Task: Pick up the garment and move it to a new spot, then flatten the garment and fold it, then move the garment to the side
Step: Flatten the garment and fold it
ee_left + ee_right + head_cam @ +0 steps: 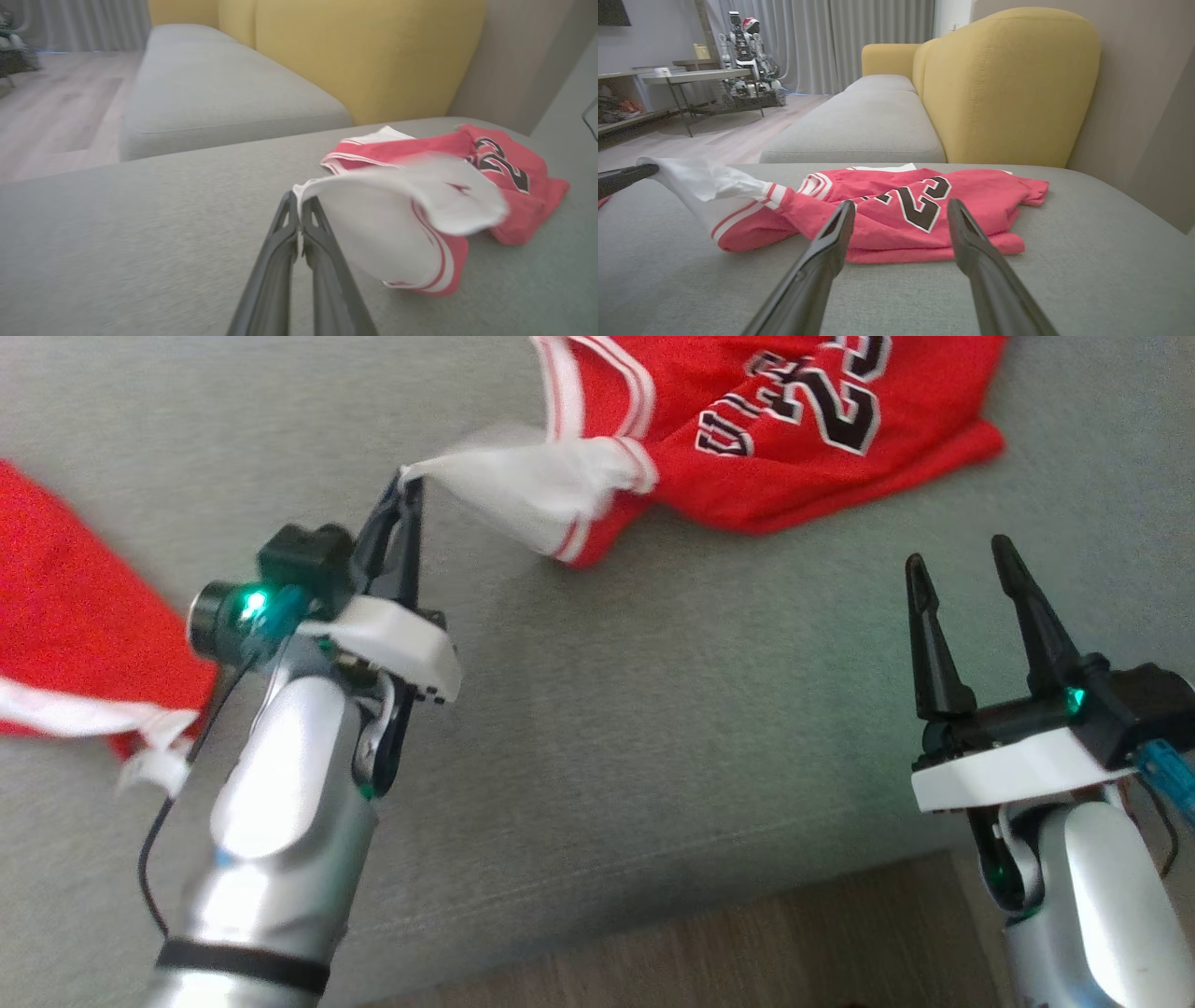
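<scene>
The left tool point(409, 483) is pressed together on the very tip of a white flap of the red, white-trimmed fabric basketball jersey point(747, 439), which lies crumpled on the grey upholstered sofa seat point(653, 709). So thin a pinch could slip when lifted. The right tool point(962, 565) hangs spread, empty. Behind stands a yellow padded backrest point(1008, 84), with pale wooden floor point(728, 135) beyond.
</scene>
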{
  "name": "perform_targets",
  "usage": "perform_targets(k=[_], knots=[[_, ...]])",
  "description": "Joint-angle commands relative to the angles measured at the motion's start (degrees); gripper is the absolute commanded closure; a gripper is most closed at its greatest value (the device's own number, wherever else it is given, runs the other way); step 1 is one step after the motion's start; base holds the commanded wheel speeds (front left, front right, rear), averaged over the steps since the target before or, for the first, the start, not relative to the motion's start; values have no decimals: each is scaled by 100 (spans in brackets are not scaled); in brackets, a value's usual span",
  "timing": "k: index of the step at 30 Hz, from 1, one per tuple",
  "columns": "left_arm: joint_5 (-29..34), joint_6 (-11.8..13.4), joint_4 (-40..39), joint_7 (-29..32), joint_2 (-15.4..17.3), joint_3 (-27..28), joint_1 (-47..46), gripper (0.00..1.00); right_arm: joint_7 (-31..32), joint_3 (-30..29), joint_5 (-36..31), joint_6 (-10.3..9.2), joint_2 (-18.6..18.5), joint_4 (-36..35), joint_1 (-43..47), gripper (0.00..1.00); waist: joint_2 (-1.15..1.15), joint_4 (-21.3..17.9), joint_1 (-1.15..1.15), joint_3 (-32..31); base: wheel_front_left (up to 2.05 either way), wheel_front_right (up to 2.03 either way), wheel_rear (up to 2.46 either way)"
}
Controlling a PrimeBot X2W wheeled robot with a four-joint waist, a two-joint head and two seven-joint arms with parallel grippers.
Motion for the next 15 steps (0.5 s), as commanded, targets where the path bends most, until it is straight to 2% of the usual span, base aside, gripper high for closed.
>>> perform_targets(k=[1, 10, 12, 15], knots=[[-32, 50, -305, -33, 121, 241, 143, 100, -37, 115, -42, -2, 24, -125, -101, 0, 0, 296, 0, -233, 0, 0, 0], [216, 199, -1484, -34, 242, 568, 1207, 100, -37, 114, -157, -2, 24, 133, 47, 0, 0, 987, 0, -678, 0, 0, 0], [357, 115, -1984, -34, 256, 537, 1387, 100, -37, 121, -166, -2, 23, 170, 72, 0, 0, 1107, 0, -718, 0, 0, 0], [889, -145, -2498, -34, 473, 86, 1679, 100, -37, 161, -185, -2, 18, 245, 91, 0, 0, 1209, 0, -768, 0, 0, 0]])
